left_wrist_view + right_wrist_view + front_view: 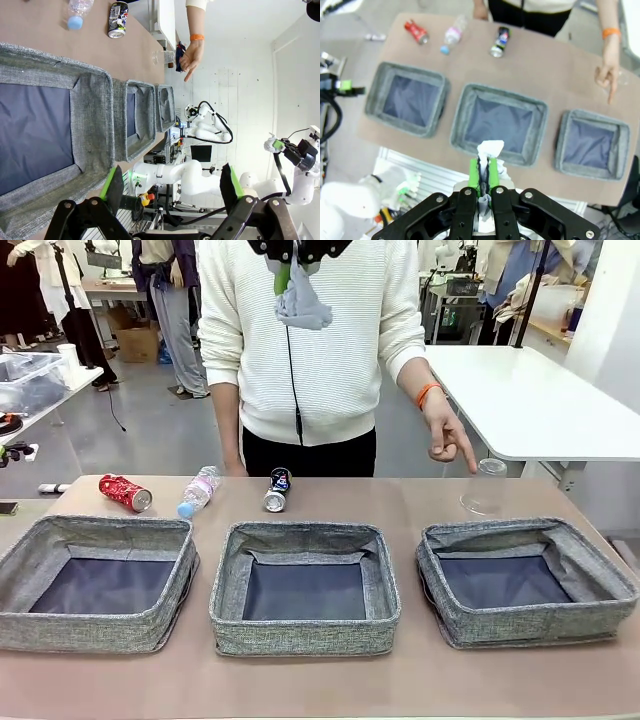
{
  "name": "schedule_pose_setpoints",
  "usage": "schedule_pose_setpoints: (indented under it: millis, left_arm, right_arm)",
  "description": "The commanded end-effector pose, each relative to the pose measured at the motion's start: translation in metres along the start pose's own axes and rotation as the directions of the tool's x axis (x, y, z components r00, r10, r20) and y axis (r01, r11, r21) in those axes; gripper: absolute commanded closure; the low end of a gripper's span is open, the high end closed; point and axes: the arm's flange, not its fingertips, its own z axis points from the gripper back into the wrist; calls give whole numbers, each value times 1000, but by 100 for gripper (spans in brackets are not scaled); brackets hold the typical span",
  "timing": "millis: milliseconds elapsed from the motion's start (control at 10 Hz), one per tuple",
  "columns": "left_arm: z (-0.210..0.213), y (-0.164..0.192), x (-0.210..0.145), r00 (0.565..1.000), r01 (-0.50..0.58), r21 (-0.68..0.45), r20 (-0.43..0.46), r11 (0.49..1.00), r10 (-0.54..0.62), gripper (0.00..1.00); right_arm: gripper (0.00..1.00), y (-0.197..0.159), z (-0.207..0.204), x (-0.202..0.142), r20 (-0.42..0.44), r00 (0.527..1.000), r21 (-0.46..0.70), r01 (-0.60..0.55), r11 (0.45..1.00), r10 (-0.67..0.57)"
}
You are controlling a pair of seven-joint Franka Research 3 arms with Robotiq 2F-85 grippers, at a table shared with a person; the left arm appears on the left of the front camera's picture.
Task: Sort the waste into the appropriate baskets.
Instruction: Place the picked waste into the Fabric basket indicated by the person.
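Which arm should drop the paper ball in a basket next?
The right arm. The right gripper is shut on the paper ball, high up, roughly over the middle basket. The left gripper is open, holds nothing, and sits beside the left basket.

Print on the red can (125, 492) and dark can (278, 489) is too small to read.
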Motion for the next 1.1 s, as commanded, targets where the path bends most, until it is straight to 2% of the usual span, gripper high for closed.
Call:
schedule_pose_setpoints:
  millis: [0, 100, 200, 400, 600, 700, 900, 1000]
  left_arm:
    - [0, -1, -1, 1000, 19, -12, -3, 1000, -19, 0]
    - [0, -1, -1, 1000, 19, -12, -3, 1000, -19, 0]
    - [0, -1, -1, 1000, 19, -12, -3, 1000, -19, 0]
    - [0, -1, -1, 1000, 19, -12, -3, 1000, -19, 0]
    - [0, -1, -1, 1000, 19, -12, -3, 1000, -19, 0]
    - [0, -1, -1, 1000, 19, -12, -3, 1000, -19, 0]
    - [0, -1, -1, 1000, 19, -12, -3, 1000, -19, 0]
    - [0, -1, -1, 1000, 19, -12, -3, 1000, -19, 0]
  right_arm:
    - [93, -67, -38, 4, -108, 994, 81, -10, 997, 18]
    - [93, -119, -69, 3, -182, 981, 108, 81, 991, -61]
    - [93, -177, -105, -7, -217, 967, 93, 159, 983, -136]
    - [93, -258, -150, -30, -267, 931, 66, 276, 959, -249]
    - [93, -321, -184, -49, -300, 887, 82, 390, 917, -350]
    - [93, -353, -210, -64, -258, 882, 62, 423, 904, -395]
    - [93, -386, -250, -83, -213, 828, 46, 539, 841, -519]
    - [93, -395, -264, -89, -223, 801, 53, 580, 813, -556]
